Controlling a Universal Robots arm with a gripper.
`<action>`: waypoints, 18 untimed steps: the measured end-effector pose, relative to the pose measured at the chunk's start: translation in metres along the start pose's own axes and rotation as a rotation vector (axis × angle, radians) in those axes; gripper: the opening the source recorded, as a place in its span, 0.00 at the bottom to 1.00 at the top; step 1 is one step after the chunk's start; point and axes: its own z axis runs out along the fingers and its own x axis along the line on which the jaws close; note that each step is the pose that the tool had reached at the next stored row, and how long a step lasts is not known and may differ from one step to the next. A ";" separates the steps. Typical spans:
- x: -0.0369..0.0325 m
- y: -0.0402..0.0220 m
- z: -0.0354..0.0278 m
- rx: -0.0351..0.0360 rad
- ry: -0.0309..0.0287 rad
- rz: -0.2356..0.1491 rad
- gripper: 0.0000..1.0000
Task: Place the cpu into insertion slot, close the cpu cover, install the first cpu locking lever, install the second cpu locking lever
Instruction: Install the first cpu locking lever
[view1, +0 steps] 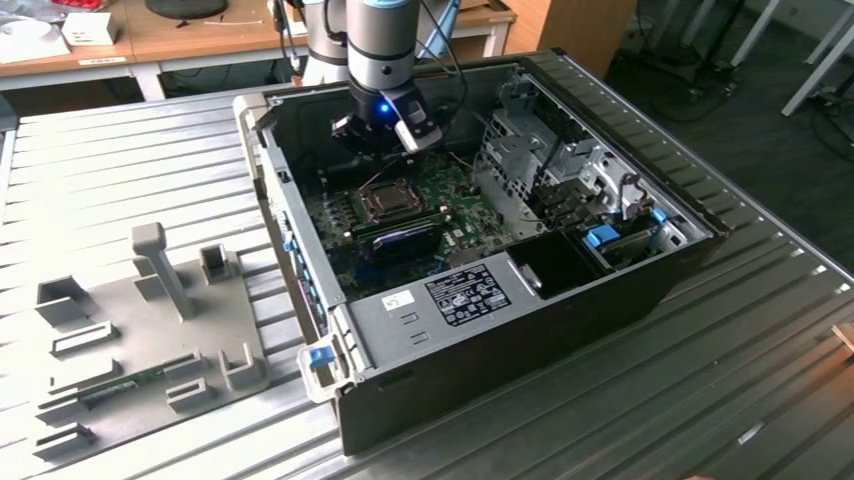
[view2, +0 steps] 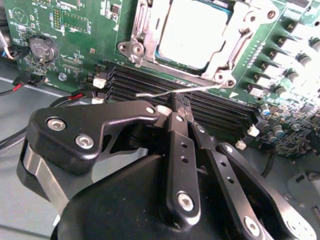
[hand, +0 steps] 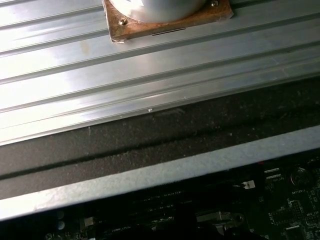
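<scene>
Now the tool (view2: 178, 104), pressed together, touches the thin locking lever (view2: 210, 88) beside the cpu cover (view2: 235, 44), which lies closed over the cpu (view2: 192, 32) on the green board (view2: 85, 25).

In the second wrist view, the cpu (view2: 192, 32) is sitting in the insertion slot (view2: 134, 49) on the green circuit board (view2: 75, 20), its pale metal top facing up. The cpu cover (view2: 239, 47) is lying closed around it as a shiny frame. A thin wire locking lever (view2: 210, 88) is stretching across the black memory slots (view2: 220, 107) just beside the socket. The gripper (view2: 175, 106) is reaching up to this lever, its black fingers (view2: 182, 150) drawn together and their tips touching the wire; whether they are pinching it is unclear. A round coin battery (view2: 44, 48) is sitting well apart on the board.
</scene>
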 end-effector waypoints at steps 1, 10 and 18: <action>0.0000 0.0000 0.0002 -0.0001 0.0000 0.000 0.10; 0.0000 -0.0003 0.0012 0.0000 0.0000 0.000 0.10; -0.0006 -0.0002 0.0019 -0.0001 0.0000 0.000 0.10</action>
